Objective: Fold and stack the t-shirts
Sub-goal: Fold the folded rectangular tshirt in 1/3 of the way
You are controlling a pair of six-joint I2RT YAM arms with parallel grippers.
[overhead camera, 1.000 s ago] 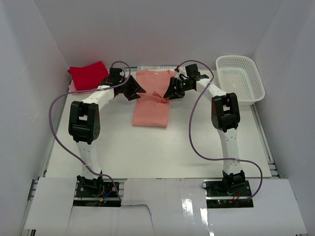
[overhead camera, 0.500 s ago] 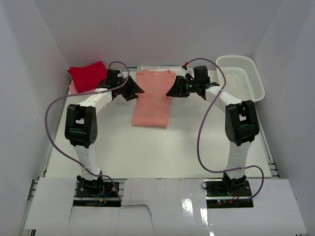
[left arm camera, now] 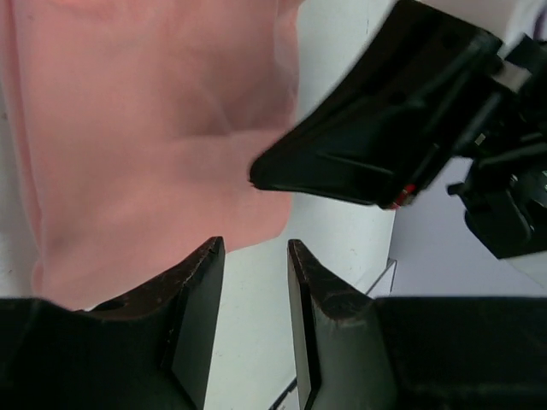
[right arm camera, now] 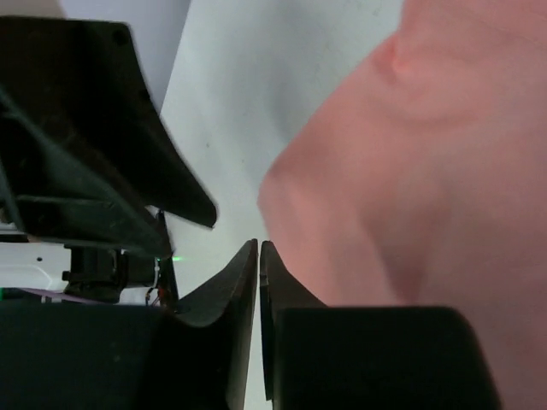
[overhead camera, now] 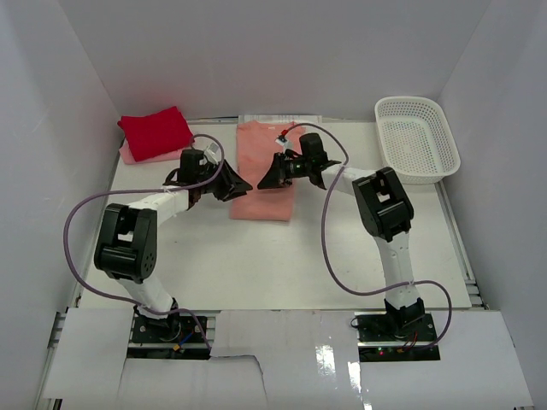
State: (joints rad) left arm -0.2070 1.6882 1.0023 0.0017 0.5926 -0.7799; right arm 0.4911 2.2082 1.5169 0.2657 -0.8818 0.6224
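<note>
**Two arms close together at the left edge of the salmon-pink t-shirt (overhead camera: 269,205), in the centre of the frame.**

The shirt lies flat on the bench (overhead camera: 256,256), with its long axis running from top to bottom of the overhead view. The left gripper (left arm camera: 255,248) is just beside its lower left edge, jaws narrowly apart and empty. The right gripper (right arm camera: 258,248) hangs over the cloth with jaws pressed together; I cannot tell if they pinch a fold. The two grippers are very near and could collide. The red t-shirt (overhead camera: 155,132) on the pale pink t-shirt (overhead camera: 128,154), upper left, and the basket (overhead camera: 414,137), upper right, are well apart.

Overhead camera looks down on the table (overhead camera: 256,256); both wrist cameras closely share the salmon-pink shirt (overhead camera: 263,203).
</note>
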